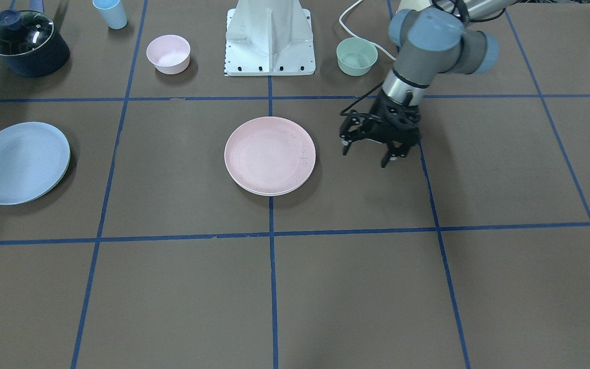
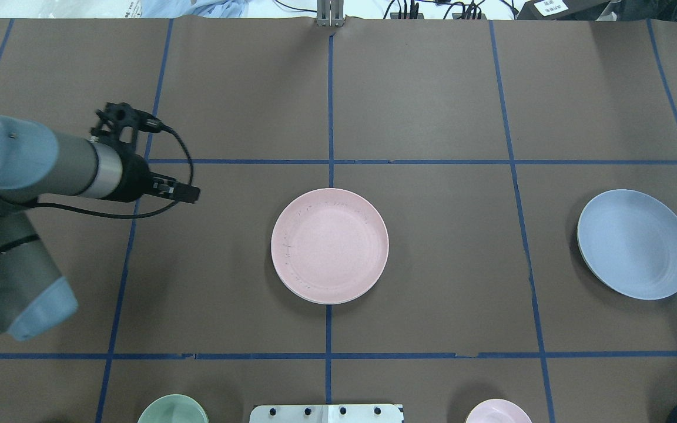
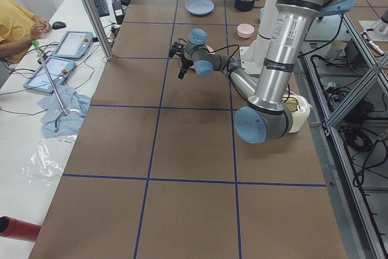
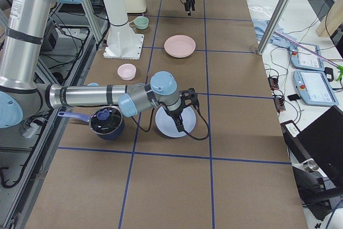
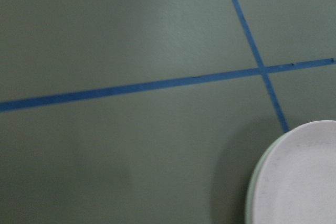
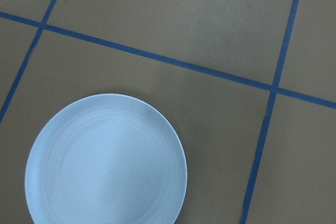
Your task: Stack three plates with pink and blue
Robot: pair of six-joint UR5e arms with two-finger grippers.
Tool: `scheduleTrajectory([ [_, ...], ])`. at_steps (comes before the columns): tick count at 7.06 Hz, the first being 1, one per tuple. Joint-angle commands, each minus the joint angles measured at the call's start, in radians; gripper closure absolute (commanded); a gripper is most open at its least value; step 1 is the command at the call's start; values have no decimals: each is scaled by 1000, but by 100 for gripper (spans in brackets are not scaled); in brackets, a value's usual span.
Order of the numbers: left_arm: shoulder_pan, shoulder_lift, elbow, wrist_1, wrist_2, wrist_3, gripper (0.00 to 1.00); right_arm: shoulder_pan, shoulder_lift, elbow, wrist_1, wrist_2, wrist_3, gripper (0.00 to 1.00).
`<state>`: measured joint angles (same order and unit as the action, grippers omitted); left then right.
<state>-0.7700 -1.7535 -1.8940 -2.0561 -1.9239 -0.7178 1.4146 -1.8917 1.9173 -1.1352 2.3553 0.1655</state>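
Pink plate (image 1: 270,154) matte, atop cream plate (image 1: 270,194); blue plate (image 1: 18,163) well apart.

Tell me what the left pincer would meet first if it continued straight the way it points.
Probably the bare table beside the pink plate; the left pincer points steeply down, but depth is unclear.

Left arm (image 2: 33,161) reaching forward, left claw (image 1: 365,156) pointing down, jaws standing apart, gripping nothing. Right arm (image 4: 86,96) stretching low, right claw (image 4: 180,119) pointing down, jaw state unreadable.
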Motion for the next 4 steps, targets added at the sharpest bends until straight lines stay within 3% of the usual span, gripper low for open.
scheduleTrajectory([
  [1,-258,197,-27,-6,-133,460,0,-131,-47,-121,274,-79,209,2],
  [2,-314,224,-23,-6,-133,536,0,-172,-44,-246,481,-109,301,2],
  [3,-325,241,-26,-7,-135,547,0,-253,-44,-311,629,-179,444,3],
  [4,-324,241,-25,-7,-135,547,0,-313,-41,-326,681,-218,524,6],
])
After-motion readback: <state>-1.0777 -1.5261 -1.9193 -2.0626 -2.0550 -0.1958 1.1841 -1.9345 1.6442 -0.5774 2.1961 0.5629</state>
